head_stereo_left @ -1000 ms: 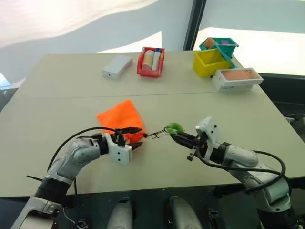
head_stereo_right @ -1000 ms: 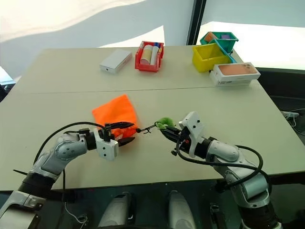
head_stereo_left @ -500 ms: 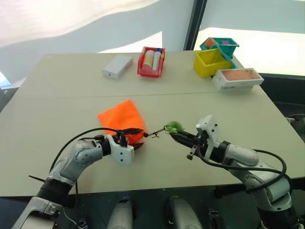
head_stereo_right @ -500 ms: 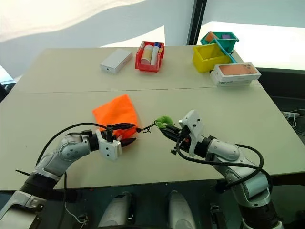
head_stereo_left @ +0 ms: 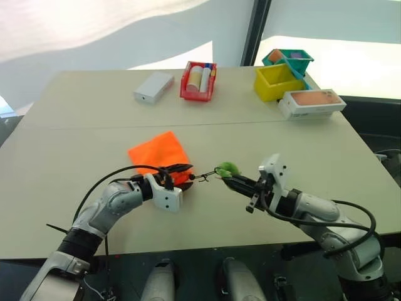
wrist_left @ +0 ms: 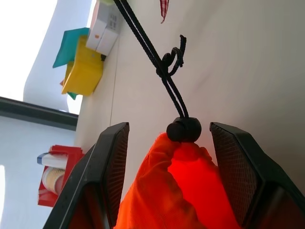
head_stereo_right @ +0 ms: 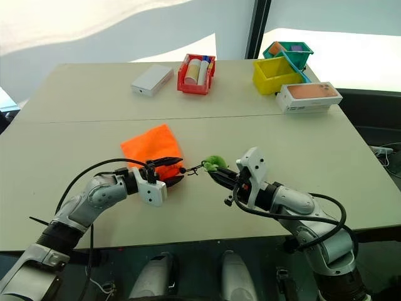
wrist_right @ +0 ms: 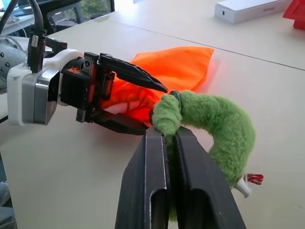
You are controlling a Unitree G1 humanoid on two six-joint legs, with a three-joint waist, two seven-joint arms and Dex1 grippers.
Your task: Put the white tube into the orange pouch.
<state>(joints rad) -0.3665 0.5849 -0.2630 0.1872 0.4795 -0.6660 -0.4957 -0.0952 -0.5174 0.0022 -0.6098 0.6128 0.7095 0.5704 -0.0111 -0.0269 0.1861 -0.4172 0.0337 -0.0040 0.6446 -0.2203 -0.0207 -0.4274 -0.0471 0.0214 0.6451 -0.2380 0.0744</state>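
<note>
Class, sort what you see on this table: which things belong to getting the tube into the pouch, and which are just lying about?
Belonging to the job:
orange pouch
green loop on its black cord
white tube, in the red basket

Lying about:
flat white box
yellow bin
teal bin
boxed phone

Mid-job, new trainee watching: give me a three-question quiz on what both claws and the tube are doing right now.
1. True or false: the right claw is shut on the green loop.
2. The left claw's open fingers straddle which end of the orange pouch? A. its gathered neck B. its far corner
3. Where does the white tube lie?

Key: 1 true; 2 A; 3 in the red basket, beside the beige cylinder.
</note>
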